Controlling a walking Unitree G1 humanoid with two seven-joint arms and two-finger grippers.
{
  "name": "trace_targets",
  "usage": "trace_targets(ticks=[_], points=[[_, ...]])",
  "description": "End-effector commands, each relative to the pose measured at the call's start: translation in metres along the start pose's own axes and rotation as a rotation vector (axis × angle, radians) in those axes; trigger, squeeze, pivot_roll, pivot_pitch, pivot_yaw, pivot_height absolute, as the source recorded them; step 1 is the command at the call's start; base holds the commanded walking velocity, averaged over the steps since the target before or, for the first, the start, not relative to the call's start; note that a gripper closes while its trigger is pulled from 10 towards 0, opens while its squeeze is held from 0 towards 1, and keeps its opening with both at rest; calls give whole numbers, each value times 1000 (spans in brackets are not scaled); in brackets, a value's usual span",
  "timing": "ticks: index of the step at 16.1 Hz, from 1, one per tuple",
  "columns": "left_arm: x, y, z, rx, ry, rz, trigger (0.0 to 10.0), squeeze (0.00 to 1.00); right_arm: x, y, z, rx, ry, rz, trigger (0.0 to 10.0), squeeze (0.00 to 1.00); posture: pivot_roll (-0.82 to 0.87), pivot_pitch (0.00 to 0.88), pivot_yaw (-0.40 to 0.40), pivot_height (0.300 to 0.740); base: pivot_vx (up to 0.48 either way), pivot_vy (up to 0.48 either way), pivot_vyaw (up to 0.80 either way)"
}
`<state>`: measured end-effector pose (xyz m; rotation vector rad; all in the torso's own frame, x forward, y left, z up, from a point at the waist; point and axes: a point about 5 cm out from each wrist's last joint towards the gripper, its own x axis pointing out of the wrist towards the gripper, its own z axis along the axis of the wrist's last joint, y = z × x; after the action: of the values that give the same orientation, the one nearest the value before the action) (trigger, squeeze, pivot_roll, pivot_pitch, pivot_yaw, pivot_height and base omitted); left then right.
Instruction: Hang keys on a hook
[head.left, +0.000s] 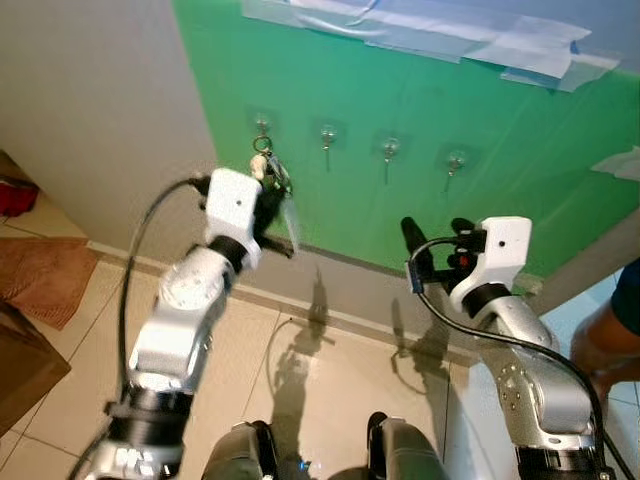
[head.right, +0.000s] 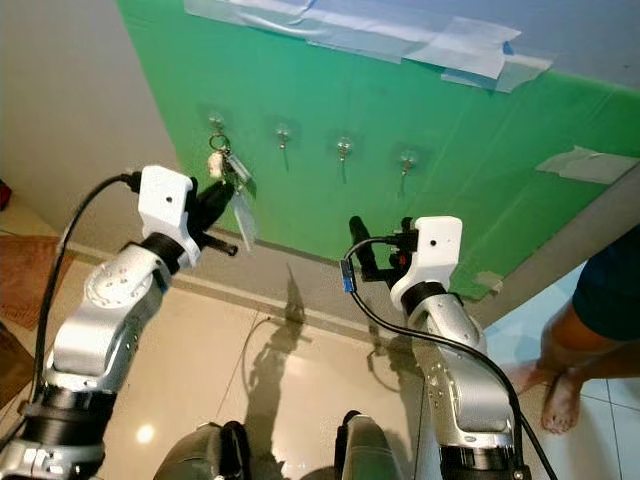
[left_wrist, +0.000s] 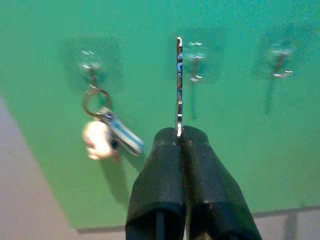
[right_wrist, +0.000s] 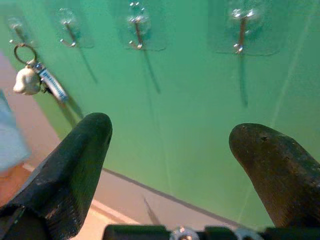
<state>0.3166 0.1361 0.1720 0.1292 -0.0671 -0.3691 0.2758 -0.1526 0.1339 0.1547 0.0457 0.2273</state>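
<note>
Keys (left_wrist: 107, 137) on leftmost hook (left_wrist: 91, 70); left jaws (left_wrist: 179, 136) pinching metal key ring; right jaws (right_wrist: 170, 137) wide apart

Two silver jointed arms end in white wrist blocks, each bearing a left gripper (head.left: 272, 190) or right gripper (head.left: 432, 243) of long black fingers. A black cable (head.left: 135, 250) loops along each arm.

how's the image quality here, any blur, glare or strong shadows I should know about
Left wrist view: the keys on the leftmost hook are soft and out of focus, while the left pincer, closed on a thin metal key ring, is sharper. Right wrist view: the right pincer's fingers are dark and blurred up close. Left eye view: glare on the floor tiles, with hard arm shadows on the wall.
</note>
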Motion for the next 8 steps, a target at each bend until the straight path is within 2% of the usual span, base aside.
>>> trace_targets(ticks=[1, 5, 8], points=[[1, 7, 0, 33, 3, 24, 0, 0, -4, 0, -2, 5, 17, 5, 10000, 0, -200, 163, 6, 710, 0, 0, 0], [9, 14, -1, 123, 20, 37, 0, 0, -8, 3, -6, 13, 32, 5, 10000, 0, -208, 172, 9, 710, 0, 0, 0], [21, 16, -2, 181, 14, 34, 0, 0, -13, 8, -11, 23, 50, 12, 10000, 0, -210, 173, 10, 710, 0, 0, 0]])
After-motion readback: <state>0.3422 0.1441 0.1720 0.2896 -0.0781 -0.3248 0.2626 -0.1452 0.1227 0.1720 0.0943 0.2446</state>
